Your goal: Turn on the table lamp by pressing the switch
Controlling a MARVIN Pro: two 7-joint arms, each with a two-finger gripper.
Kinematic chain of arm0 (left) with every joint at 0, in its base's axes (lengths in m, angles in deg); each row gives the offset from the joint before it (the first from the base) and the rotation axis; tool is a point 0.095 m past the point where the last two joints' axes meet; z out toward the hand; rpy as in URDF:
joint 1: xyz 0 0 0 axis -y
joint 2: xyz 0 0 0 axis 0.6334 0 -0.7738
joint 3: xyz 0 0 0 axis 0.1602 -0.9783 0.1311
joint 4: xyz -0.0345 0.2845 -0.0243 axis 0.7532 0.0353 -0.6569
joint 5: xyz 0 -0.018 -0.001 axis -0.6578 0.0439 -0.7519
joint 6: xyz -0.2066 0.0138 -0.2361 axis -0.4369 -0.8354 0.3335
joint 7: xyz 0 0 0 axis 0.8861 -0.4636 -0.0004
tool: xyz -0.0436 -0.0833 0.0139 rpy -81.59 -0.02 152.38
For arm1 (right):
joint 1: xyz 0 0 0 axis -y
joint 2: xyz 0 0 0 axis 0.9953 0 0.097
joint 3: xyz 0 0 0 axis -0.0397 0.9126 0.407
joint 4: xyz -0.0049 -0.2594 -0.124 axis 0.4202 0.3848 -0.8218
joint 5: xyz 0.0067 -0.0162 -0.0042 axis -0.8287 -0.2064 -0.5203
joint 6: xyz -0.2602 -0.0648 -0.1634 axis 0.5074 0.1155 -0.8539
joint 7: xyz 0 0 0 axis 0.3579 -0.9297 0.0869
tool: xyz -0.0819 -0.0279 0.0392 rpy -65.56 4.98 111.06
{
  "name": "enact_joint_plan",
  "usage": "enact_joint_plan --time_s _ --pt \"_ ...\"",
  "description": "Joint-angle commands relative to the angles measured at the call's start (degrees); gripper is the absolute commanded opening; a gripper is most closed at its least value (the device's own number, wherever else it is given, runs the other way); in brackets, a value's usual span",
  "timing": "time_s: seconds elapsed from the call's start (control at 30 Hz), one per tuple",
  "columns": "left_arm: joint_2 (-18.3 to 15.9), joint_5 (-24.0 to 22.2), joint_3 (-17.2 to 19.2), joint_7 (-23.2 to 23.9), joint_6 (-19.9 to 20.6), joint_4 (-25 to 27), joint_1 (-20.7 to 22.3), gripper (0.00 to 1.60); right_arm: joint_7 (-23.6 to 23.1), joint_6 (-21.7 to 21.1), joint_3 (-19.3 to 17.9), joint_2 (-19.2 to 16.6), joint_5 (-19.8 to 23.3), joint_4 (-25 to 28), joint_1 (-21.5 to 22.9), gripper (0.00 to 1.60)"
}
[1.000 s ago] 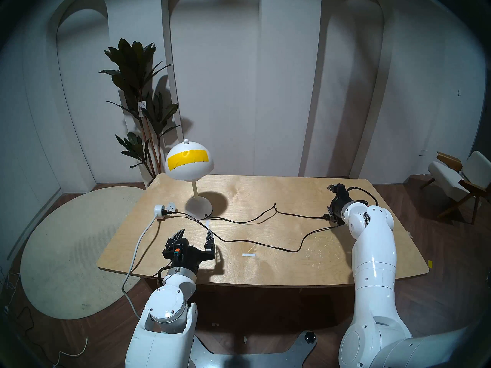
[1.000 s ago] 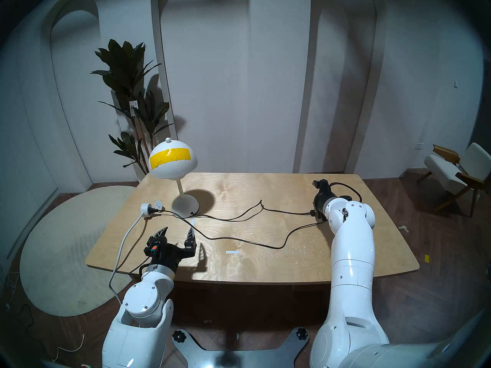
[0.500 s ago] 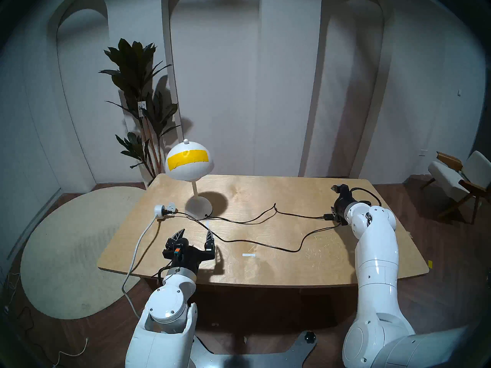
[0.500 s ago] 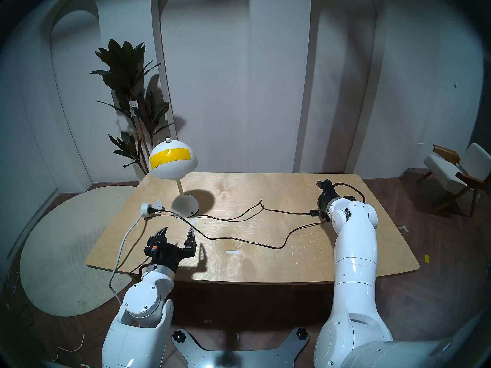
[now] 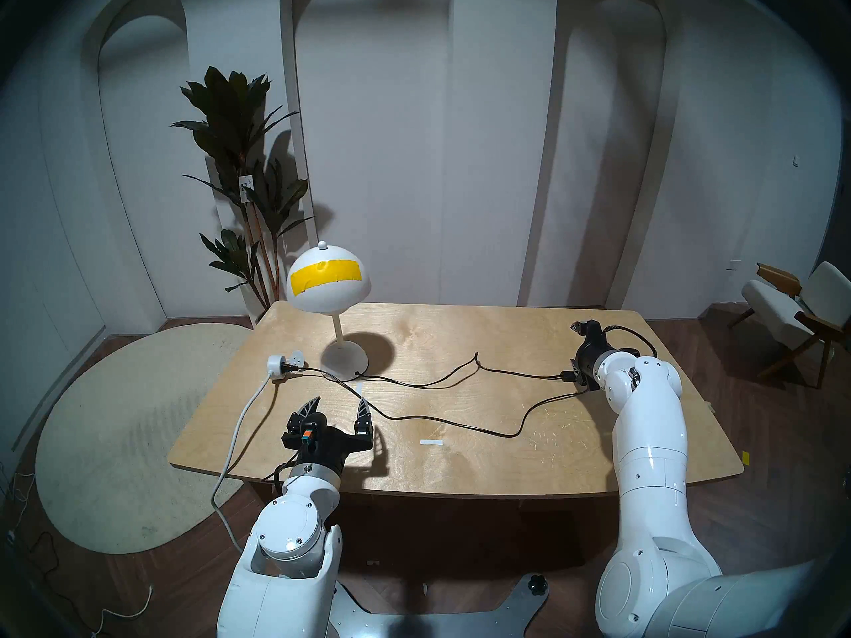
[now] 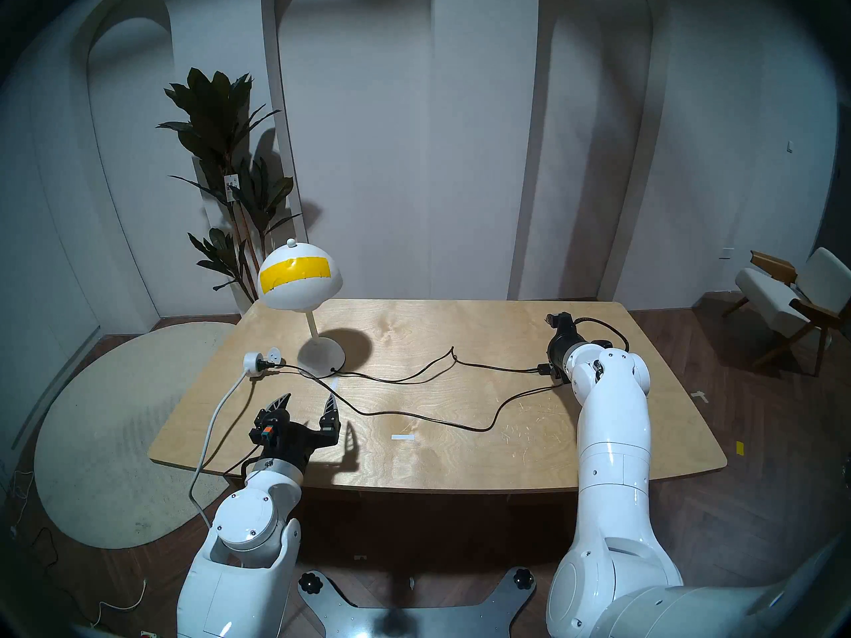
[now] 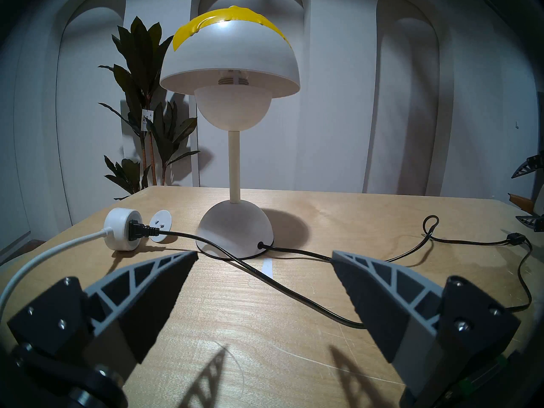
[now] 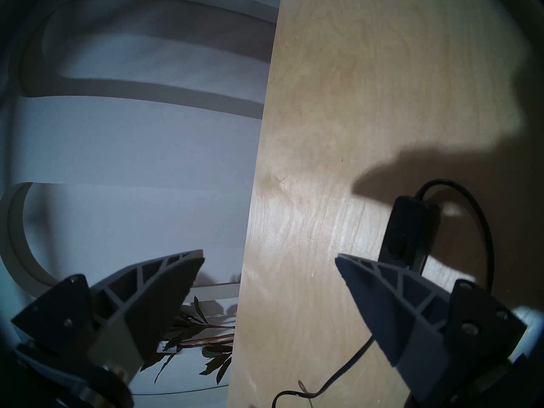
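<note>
Lamp dark, both grippers wide open

The table lamp (image 5: 329, 282) stands on the table (image 5: 460, 466). Far right of the lamp, the right gripper (image 8: 269, 258) has one finger over the black switch (image 8: 406, 236). The left gripper (image 7: 265, 254) holds nothing.

The right gripper's black body shows in both head views just left of its white wrist, but its jaw spacing cannot be read there. In the right wrist view one finger (image 8: 391, 298) covers the near end of the inline switch (image 8: 407, 236); whether it touches the housing cannot be told. The switch button sits in shadow, its position unreadable. In the head views the switch is a small dark speck against the gripper. The lamp's black cord (image 8: 332, 389) runs out past the bottom edge of the right wrist view. The bulb (image 7: 234, 108) of the table lamp (image 7: 231, 66) gives no clear sign of being lit. The chair (image 5: 801, 310) at far right sits close to the dark rim.
</note>
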Motion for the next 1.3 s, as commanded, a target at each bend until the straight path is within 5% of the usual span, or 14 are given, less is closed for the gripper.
enact_joint_plan --time_s 0.0,0.6,1.27 --pt "0.0 0.0 0.1 0.0 -0.2 1.2 0.3 1.60 -0.4 0.2 0.1 -0.1 0.1 1.4 1.0 1.60" --pt "0.0 0.0 0.1 0.0 -0.2 1.2 0.3 1.60 -1.5 1.9 -0.3 -0.6 0.0 -0.8 0.4 1.60" --pt "0.0 0.0 0.1 0.1 -0.2 1.2 0.3 1.60 -4.2 3.1 -0.6 -2.8 0.2 -10.2 3.8 1.60"
